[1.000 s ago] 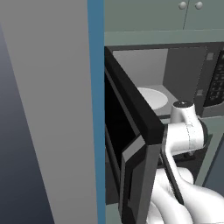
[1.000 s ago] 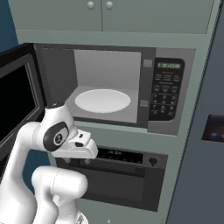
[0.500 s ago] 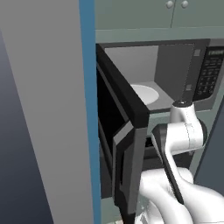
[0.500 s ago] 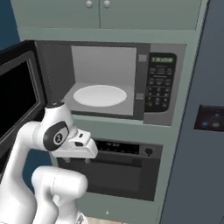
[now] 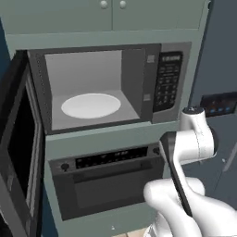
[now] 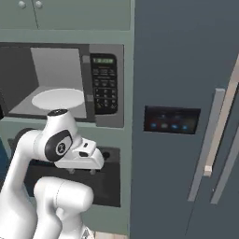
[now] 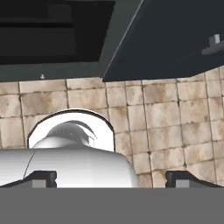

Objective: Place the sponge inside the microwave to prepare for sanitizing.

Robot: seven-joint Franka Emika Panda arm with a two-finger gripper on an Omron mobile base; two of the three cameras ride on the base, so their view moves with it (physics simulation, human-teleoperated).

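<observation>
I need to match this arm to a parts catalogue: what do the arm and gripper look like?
Glossy white rounded arm segments with dark grey joint bands and a dark round cap on the elbow. The gripper has two small dark finger tips with grey pads. No cables visible.

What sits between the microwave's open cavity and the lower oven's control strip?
In the left base view, only a plain grey-green cabinet band separates the microwave cavity from the lower oven; nothing hangs or rests there.
</observation>
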